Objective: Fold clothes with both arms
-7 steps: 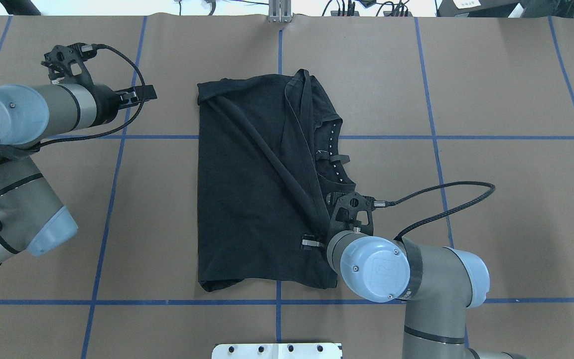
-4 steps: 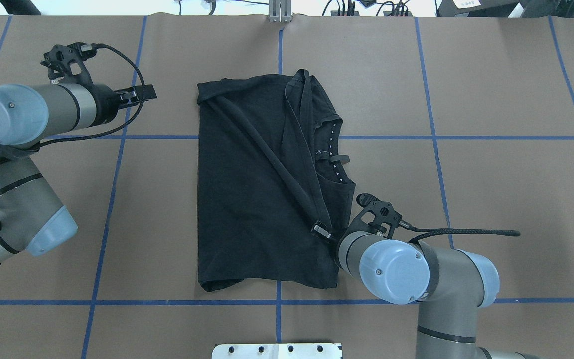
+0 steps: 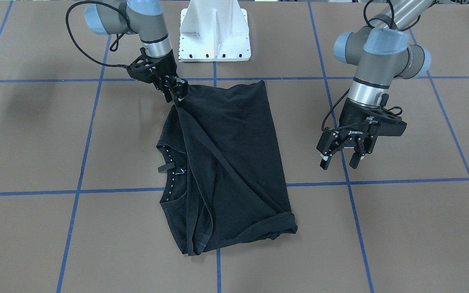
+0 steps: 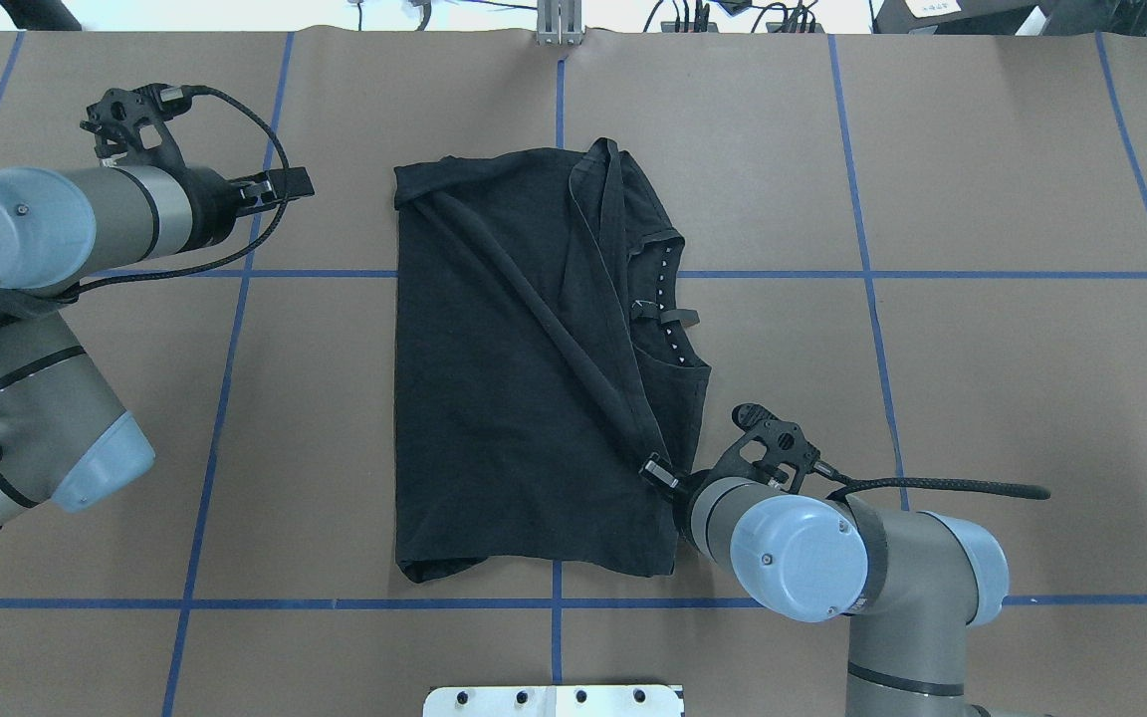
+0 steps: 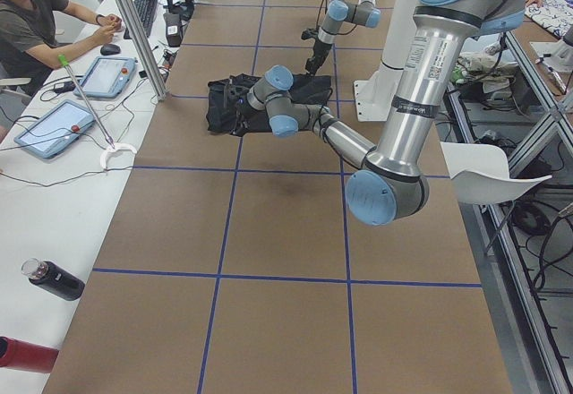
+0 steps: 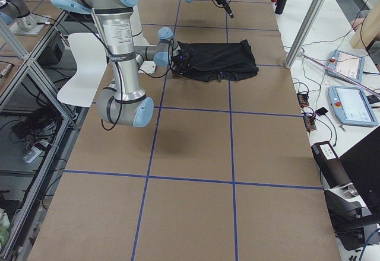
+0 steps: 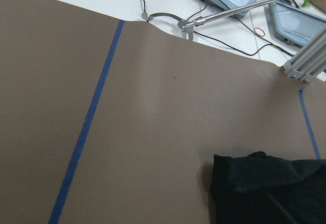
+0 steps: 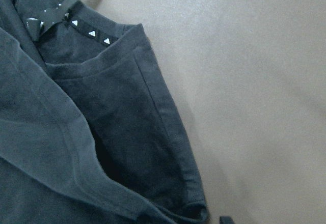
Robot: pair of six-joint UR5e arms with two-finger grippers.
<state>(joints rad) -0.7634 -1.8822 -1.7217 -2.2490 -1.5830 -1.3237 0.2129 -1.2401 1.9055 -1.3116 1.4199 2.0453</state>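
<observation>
Fingers (image 3: 176, 88) of the black two-finger right gripper (image 3: 177, 96) part open at a folded edge of the black short-sleeved cotton T-shirt (image 3: 234, 154), half-folded on the brown table (image 3: 401, 228) | right gripper moved outward since a second ago, fold likely about to be gripped | left gripper (image 3: 339, 164) held open, well off the T-shirt | chest graphic hidden

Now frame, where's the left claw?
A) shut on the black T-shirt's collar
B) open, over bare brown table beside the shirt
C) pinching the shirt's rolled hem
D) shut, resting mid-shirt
B: the black two-finger left claw has its fingers spread and hangs over the brown table, clear of the black cotton T-shirt. Only the right claw is on the shirt, at a corner.
</observation>
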